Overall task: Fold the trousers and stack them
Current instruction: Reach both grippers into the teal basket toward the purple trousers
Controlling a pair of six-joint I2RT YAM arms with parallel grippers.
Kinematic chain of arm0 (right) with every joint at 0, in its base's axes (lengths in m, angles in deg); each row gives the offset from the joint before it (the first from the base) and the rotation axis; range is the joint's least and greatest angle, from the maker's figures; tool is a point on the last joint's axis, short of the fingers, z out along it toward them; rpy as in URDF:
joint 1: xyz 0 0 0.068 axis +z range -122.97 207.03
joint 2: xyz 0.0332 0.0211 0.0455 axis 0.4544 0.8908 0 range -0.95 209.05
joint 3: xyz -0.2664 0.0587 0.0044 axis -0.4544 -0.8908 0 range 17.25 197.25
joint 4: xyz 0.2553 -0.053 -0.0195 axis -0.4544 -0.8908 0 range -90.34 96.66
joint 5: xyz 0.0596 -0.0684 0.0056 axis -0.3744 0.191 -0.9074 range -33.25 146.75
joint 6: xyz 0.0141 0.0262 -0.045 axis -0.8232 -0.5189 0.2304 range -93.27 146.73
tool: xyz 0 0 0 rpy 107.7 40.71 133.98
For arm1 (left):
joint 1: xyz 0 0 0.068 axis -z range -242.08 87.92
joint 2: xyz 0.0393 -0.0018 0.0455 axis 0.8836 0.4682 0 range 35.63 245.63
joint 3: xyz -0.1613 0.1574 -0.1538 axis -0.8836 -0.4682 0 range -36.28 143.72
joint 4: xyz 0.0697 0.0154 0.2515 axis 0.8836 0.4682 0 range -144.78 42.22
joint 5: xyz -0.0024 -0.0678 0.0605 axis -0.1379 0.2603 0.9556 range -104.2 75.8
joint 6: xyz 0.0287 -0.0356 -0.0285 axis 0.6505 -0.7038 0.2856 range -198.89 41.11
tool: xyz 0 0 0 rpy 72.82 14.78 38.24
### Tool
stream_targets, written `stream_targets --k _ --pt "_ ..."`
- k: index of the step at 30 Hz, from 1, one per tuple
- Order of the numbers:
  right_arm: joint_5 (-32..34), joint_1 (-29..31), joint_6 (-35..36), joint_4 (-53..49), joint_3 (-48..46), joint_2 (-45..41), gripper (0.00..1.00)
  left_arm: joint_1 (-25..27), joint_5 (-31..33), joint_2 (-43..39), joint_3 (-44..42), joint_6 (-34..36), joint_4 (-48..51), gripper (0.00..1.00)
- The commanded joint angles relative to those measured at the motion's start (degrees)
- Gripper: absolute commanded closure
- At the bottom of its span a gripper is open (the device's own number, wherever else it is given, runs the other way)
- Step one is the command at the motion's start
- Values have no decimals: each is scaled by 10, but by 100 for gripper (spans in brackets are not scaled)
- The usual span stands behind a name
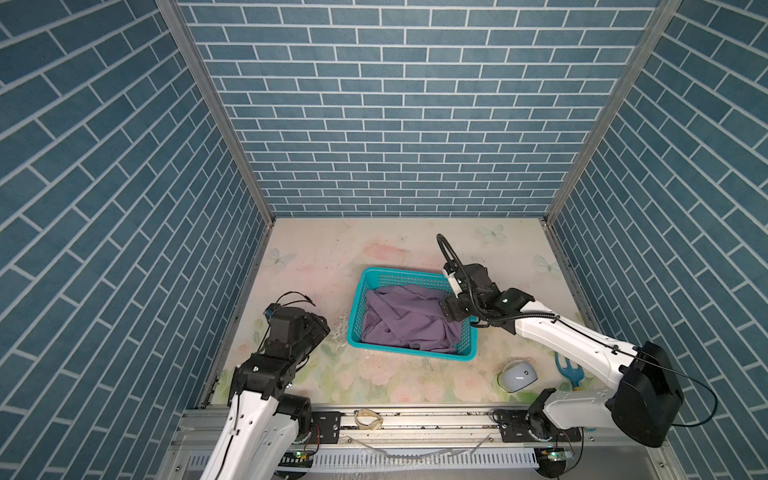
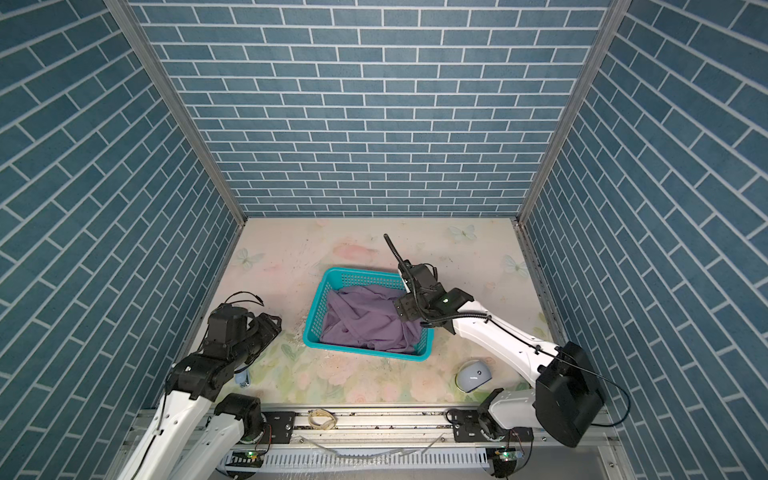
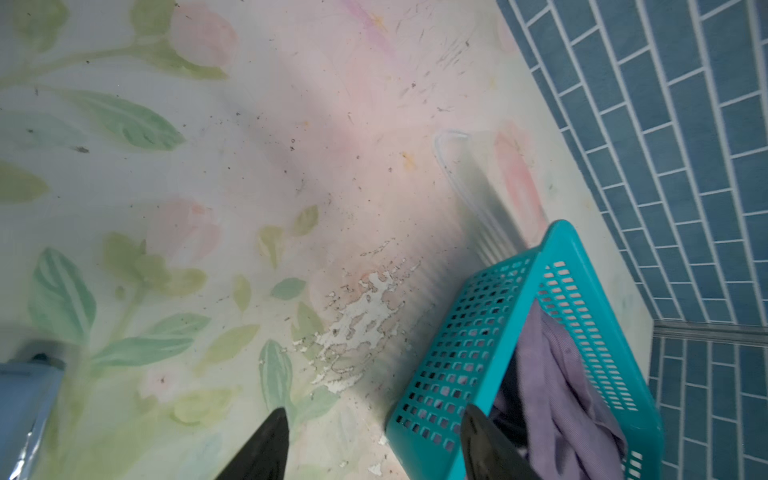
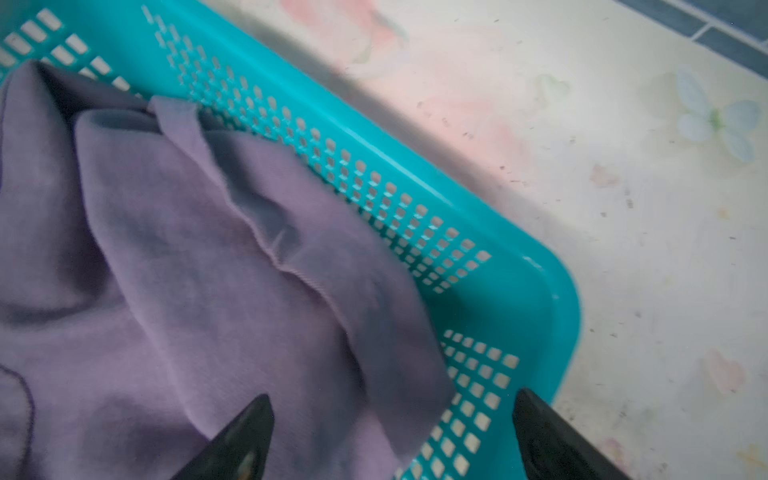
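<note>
Two sets of jaws, both apart, neither closed on anything. My right gripper (image 4: 392, 395) hangs over the right side of the teal basket (image 1: 358, 307), one finger above the trousers (image 1: 409, 322), the other above the rim near a corner. Trousers lie crumpled inside the basket, mid-table. My left gripper (image 3: 374, 409) hovers over the floral table (image 1: 316, 257), just beside the basket's left wall.

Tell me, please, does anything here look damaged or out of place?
Yes. The floral table cover has a white flaked patch beside the teal basket. The trousers lie crumpled inside that basket, not folded.
</note>
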Motion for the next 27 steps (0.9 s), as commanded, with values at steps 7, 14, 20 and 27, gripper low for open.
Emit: stream_targets --k 7,14,20,27 --pt "-113 35 -68 40 43 89 11 93 0 60 -41 -60 -59 30" --pt "-137 34 -87 36 71 157 19 168 24 236 3 -60 -200 30" --pt "-179 -21 -116 32 88 168 90 208 11 411 103 -26 -267 32" --pt "-150 -105 -85 -34 188 136 100 225 -18 568 256 15 -280 33"
